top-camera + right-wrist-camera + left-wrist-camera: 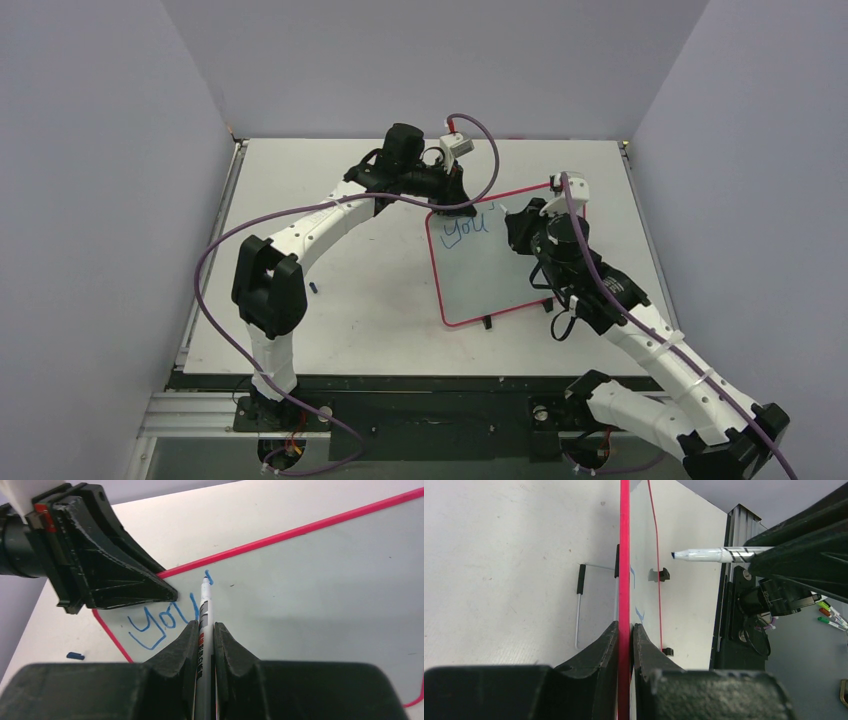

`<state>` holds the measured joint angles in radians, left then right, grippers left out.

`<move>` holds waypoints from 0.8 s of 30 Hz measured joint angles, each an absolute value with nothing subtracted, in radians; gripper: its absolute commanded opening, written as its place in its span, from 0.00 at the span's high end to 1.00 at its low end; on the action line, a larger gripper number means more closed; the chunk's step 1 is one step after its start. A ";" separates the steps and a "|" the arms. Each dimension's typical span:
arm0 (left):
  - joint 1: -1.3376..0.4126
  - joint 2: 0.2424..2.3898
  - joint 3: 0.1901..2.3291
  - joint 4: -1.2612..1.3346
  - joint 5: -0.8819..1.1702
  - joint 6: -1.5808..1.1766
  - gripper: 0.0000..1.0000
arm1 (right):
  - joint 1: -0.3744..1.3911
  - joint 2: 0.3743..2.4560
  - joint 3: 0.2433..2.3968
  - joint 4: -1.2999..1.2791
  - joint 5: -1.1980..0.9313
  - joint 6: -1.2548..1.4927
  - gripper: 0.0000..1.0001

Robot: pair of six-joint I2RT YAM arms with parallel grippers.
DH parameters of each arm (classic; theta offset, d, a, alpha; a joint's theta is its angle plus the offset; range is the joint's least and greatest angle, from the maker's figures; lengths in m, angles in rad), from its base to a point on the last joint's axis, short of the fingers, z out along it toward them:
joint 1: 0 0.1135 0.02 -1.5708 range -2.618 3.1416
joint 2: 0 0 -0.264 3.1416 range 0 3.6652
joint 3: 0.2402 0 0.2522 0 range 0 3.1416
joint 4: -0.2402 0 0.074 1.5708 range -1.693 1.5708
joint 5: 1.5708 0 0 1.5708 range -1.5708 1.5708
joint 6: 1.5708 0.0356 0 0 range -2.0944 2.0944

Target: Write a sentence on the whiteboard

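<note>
The whiteboard [495, 275], pink-framed, lies tilted on the table. Its top left corner carries the sentence [466, 229] as blue letters reading "You" [160, 622]. My left gripper [447, 196] is shut on the board's top frame edge [624, 555], one finger on each side [625, 630]. My right gripper [202, 625] is shut on a white marker [205, 602]. The marker's blue tip sits by the last blue stroke [208, 577]. Whether the tip touches the board I cannot tell. In the left wrist view the marker [714, 555] points at the board's face.
A small blue cap [315, 288] lies on the table left of the board. The board's black foot [487, 322] sticks out at its near edge. Purple cables [215, 250] loop over both arms. Grey walls close in the table on three sides.
</note>
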<state>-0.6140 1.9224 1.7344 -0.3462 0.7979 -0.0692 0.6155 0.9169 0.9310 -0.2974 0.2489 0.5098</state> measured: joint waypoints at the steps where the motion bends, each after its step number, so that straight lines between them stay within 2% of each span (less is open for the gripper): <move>1: -0.614 1.922 1.734 -0.347 0.798 -0.069 1.00 | 0.614 0.921 0.931 -0.302 0.256 0.510 1.00; 24: -0.614 1.922 1.735 -0.354 0.780 -0.066 1.00 | 0.602 1.028 0.931 -0.311 0.281 0.506 1.00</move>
<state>-0.6136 1.9224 1.7348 -0.3538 0.7799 -0.0662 0.6018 1.0283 0.9310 -0.3111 0.2810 0.5064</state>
